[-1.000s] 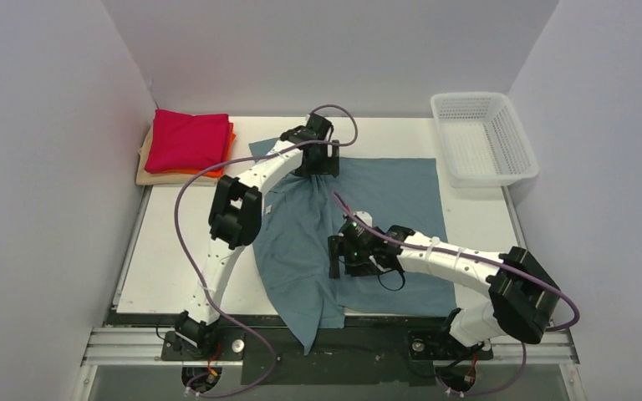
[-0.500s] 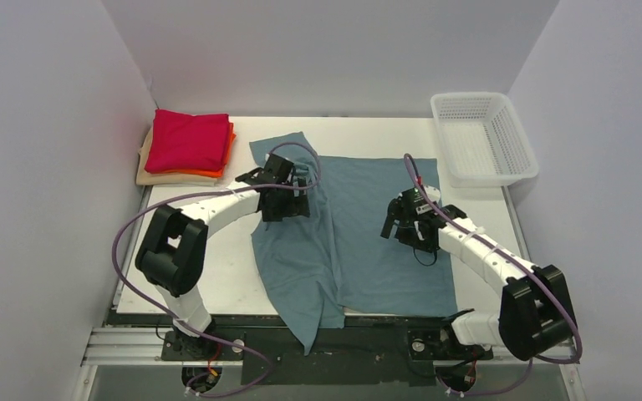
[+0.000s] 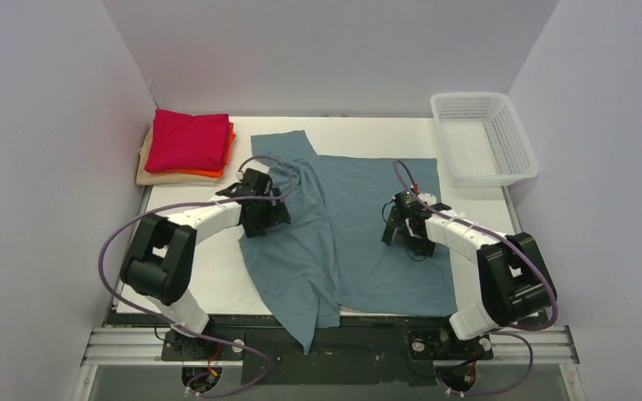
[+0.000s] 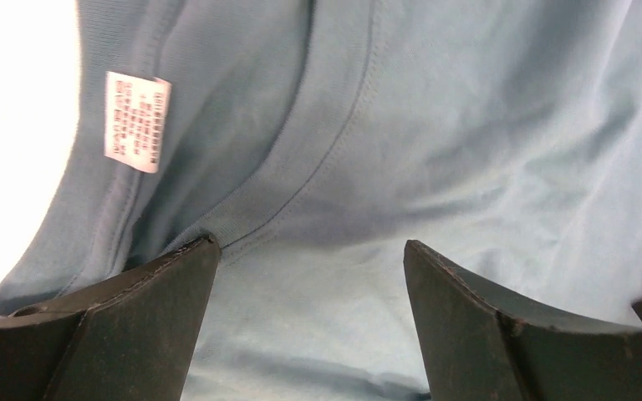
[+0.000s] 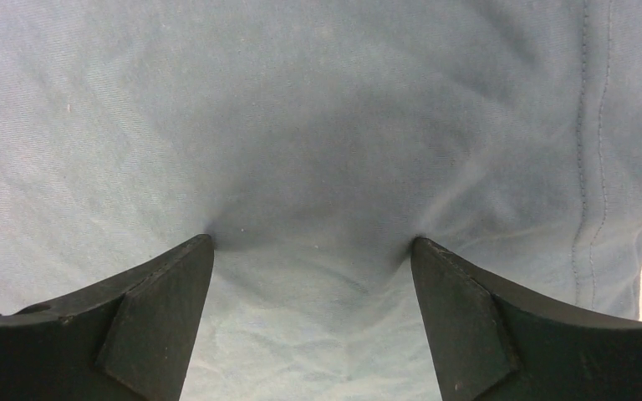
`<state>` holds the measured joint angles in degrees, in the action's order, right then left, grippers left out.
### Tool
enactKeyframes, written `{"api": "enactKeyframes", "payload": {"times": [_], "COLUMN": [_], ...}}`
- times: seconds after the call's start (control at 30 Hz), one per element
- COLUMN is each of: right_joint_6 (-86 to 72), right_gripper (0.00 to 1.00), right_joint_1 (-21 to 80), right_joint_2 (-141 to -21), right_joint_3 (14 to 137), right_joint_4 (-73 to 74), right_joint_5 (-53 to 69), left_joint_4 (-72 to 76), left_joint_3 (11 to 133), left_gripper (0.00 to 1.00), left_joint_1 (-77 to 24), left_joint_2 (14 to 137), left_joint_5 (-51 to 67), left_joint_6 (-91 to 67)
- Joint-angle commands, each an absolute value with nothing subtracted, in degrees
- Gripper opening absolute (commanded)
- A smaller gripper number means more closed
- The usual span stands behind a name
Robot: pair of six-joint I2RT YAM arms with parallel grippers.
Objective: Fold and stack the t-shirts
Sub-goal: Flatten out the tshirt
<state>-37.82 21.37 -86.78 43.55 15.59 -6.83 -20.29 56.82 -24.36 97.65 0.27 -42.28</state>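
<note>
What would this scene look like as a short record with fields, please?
teal tee: spread on table, left part bunched, corner over near edge
stack: red on orange on beige, far left corner
basket: far right corner
left end effector: open, tips on teal tee by collar
right end effector: open, tips pressing teal tee

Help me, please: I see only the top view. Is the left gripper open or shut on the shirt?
Observer: Open. In the left wrist view the left gripper has its jaws apart, with the shirt lying between them, not pinched.
Operator: Which part of it lies there?
Observer: The collar, with a white label beside it.
Operator: And the other arm?
Observer: The right gripper is open too. Its tips press into flat cloth near the stitched hem.
</note>
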Motion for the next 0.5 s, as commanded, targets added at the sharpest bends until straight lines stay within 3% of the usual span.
{"api": "enactKeyframes", "payload": {"times": [0.0,0.17,0.47], "right_joint_6": [-44.6,-49.37,-44.71], "right_gripper": [0.82,0.82,0.83], "right_joint_1": [23.92,29.12,27.7], "right_joint_2": [-86.81,-85.04,-80.3], "right_joint_3": [37.89,36.66,49.66], "right_joint_4": [13.15,10.99,17.97], "right_joint_5": [-1.54,-0.44,-10.3], "left_joint_4": [-33.92,-40.48,-40.05], "left_joint_3": [48.33,49.22,68.73], "left_gripper": [0.94,0.96,0.97], "left_joint_1": [-16.21,-11.19,-12.49], "left_joint_2": [94.43,87.55,87.53], "left_joint_5": [-9.51,-14.61,-11.43], "left_joint_6": [-44.14,-44.65,-39.3]}}
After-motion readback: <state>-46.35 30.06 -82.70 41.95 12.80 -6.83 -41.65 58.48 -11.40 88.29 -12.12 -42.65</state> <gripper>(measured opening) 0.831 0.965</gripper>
